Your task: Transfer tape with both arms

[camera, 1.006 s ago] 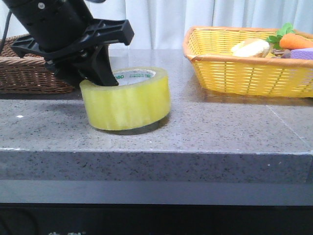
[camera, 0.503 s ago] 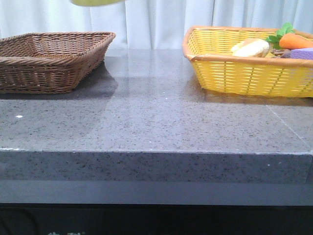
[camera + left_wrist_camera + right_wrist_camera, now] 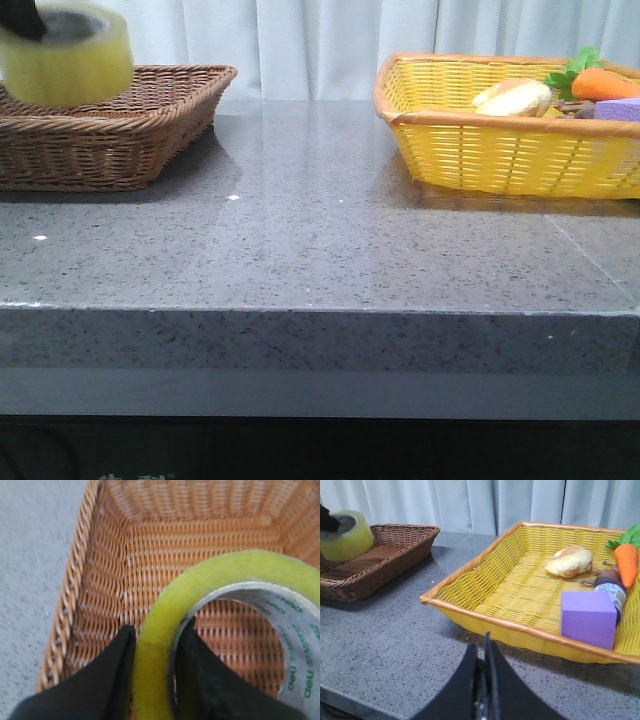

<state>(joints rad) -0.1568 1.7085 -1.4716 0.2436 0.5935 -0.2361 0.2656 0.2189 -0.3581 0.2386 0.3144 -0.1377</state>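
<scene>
Front view: wide roll of translucent yellow packing tape (image 3: 67, 55), at ten o'clock, held above the brown wicker basket (image 3: 120, 140); speckled grey stone surface (image 3: 320, 250); yellow woven basket (image 3: 510, 150) at two o'clock.

Left wrist view: black left gripper (image 3: 155, 665), fingers (image 3: 112, 672) pinching the tape's wall, one outside, one inside the white green-lettered core (image 3: 295, 630).

Right wrist view: right gripper (image 3: 482, 680), fingers pressed together over the surface, beside the yellow basket holding a purple block (image 3: 587, 617), carrot (image 3: 627, 562) and bread roll (image 3: 570, 561).

Yellow tape (image 3: 165, 610) w/ green-lettered white core; brown wicker basket (image 3: 150, 110); yellow basket (image 3: 520, 600); purple block (image 3: 587, 617).
</scene>
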